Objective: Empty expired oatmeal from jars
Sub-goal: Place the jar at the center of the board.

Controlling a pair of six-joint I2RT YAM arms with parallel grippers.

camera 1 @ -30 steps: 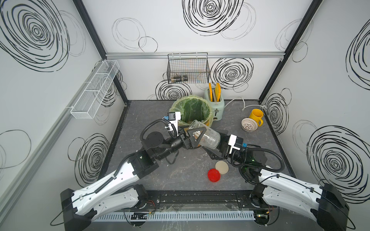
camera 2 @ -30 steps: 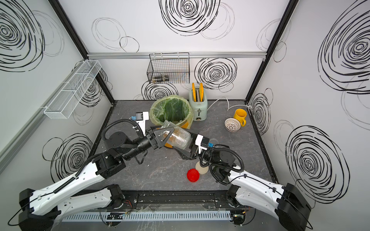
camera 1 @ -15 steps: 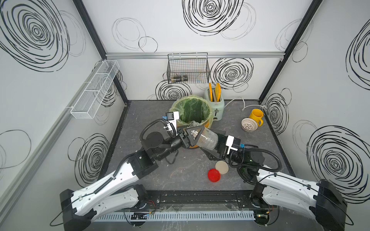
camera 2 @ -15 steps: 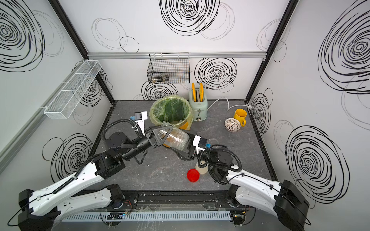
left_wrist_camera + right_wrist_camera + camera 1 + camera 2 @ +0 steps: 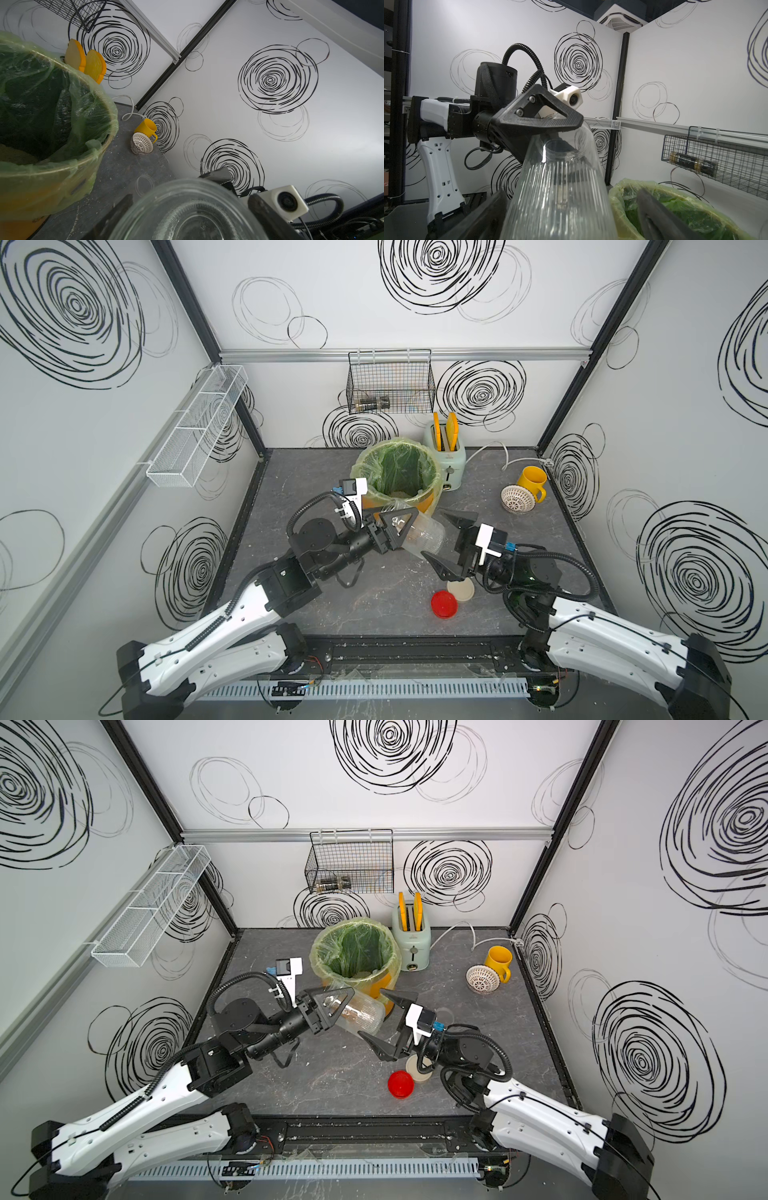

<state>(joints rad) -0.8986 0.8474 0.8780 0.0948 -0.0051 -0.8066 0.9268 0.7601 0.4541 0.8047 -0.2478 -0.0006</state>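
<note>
A clear ribbed jar (image 5: 428,537) (image 5: 361,1015) lies on its side in the air, just in front of the orange bucket (image 5: 432,489) with the green liner. My left gripper (image 5: 405,533) (image 5: 190,214) is shut on the jar (image 5: 187,207) at its neck end. My right gripper (image 5: 432,532) (image 5: 566,214) is open, its fingers spread wide on either side of the jar's (image 5: 560,197) base end, apart from the glass. The jar looks almost empty. Pale oatmeal (image 5: 12,153) lies at the bottom of the bucket. A red lid (image 5: 444,604) and a cream lid (image 5: 461,590) lie on the table.
A mint toaster (image 5: 446,460) stands just to the right of the bucket. A yellow mug (image 5: 532,483) and a white perforated bowl (image 5: 517,498) sit at the back right. A wire basket (image 5: 390,385) hangs on the back wall and a white mesh shelf (image 5: 195,427) on the left wall.
My left gripper closed on the jar while the right one still held it. Then the right gripper let go and spread wide open. The jar has moved a little with my left gripper.
</note>
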